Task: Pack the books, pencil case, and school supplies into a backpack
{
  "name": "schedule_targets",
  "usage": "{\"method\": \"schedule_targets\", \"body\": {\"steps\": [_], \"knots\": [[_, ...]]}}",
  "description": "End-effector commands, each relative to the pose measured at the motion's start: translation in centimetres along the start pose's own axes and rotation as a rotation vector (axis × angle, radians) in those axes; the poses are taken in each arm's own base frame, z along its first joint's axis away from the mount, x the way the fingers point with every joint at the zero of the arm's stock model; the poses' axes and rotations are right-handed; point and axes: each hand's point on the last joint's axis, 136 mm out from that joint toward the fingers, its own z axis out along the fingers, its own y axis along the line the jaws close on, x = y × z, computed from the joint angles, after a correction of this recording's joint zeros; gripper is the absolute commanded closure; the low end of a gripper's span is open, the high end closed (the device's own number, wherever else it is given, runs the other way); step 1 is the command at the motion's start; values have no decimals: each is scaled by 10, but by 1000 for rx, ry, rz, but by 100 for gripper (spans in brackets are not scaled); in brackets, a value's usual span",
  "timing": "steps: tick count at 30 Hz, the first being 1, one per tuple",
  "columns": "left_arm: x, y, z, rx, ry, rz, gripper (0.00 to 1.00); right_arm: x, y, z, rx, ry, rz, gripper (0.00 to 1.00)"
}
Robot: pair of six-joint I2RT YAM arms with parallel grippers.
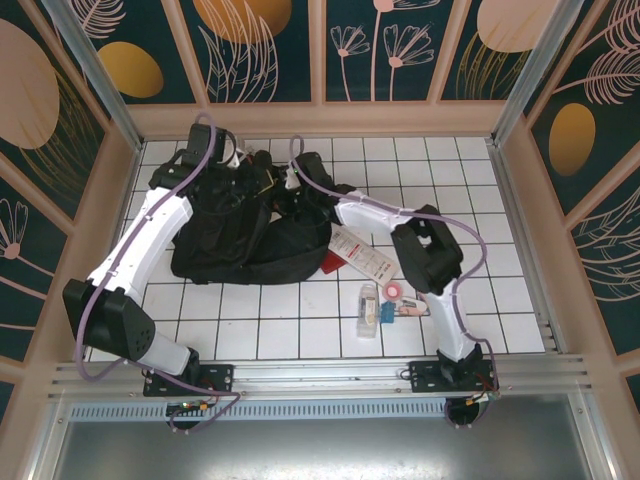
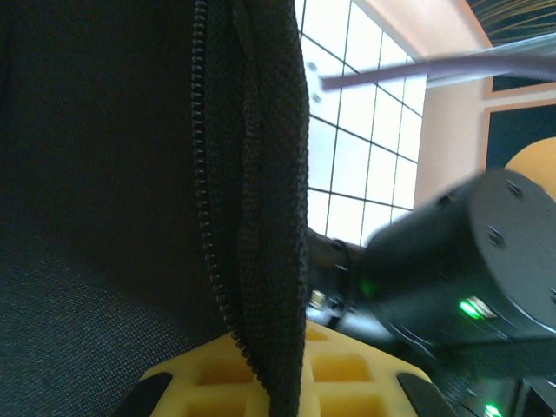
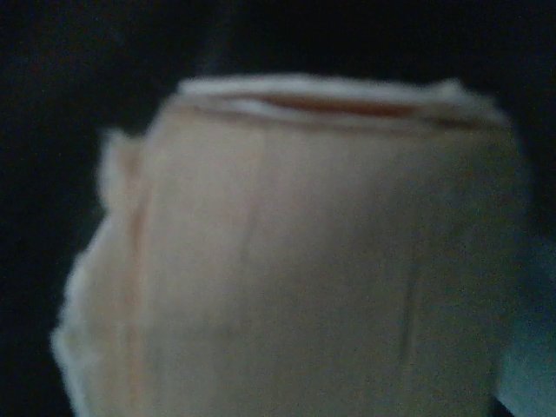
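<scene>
Handling backpack [image 1: 240,250]: soft, limp fabric; your left gripper [image 2: 278,387] is pinching its zip-lined rim, closed tight; right gripper [image 1: 296,186], grip unclear.

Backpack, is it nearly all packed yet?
Not yet. Done: I can't see anything surely packed. In hand: the left hand pinches the zip edge of the backpack, and the right arm reaches inside it, a blurry pale thing before its camera. To go: the white book, pink tape roll, clear packet, blue card and pale pink piece lie on the table.
</scene>
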Motion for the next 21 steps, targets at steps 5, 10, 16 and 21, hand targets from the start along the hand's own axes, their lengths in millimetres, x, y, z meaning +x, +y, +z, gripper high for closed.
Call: {"method": "schedule_targets", "body": {"steps": [5, 10, 16, 21], "knots": [[0, -31, -12, 150, -17, 37, 100, -1, 39, 45, -39, 23, -78, 70], [-15, -21, -27, 39, -97, 113, 100, -14, 22, 33, 140, -64, -130, 31], [-22, 3, -41, -126, -151, 205, 100, -18, 20, -8, 248, -114, -190, 24], [-23, 20, -49, -188, -190, 216, 100, -12, 28, -38, 294, -123, -268, 22]]}}
